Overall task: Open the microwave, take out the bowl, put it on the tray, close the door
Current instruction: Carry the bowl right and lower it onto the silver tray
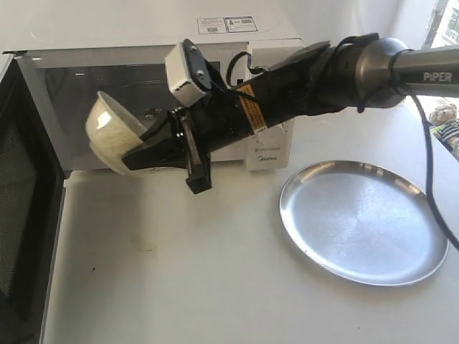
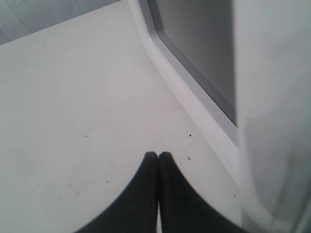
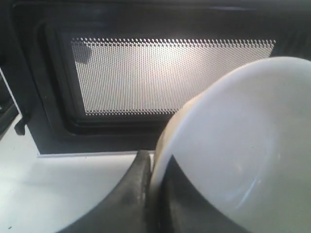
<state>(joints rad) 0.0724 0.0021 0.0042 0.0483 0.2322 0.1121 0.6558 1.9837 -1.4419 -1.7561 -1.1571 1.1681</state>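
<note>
Right gripper [image 1: 133, 160] has the bowl [image 1: 107, 132]! The jaws are pinched almost fully together on the rim, one finger inside and one outside. The right wrist view shows it plainly, with the cream wall of the bowl [image 3: 243, 145] wedged between the black fingers of the right gripper [image 3: 154, 158].

In the exterior view the bowl hangs at 9 o'clock from centre. It is tipped well over on its side and off the table [image 1: 179, 272], right at the mouth of the open cavity. Whether it is fully clear of the opening, I cannot tell.

The microwave [image 1: 272, 154] sits at 12 o'clock. The door [image 1: 21, 215] is swung wide open down at 8 o'clock, and its perforated inner screen [image 3: 170, 73] fills the background of the right wrist view.

The tray [image 1: 362, 222] lies flat on the table at 4 o'clock, shiny and bare. It is well apart from the bowl, with the black arm stretching across above its far rim.

Over on the other side, the left gripper [image 2: 158, 155] has its fingertips pressed together with nothing between them. It sits well above the white table [image 2: 73, 97], beside the door [image 2: 184, 97] with its white frame and dark window.
</note>
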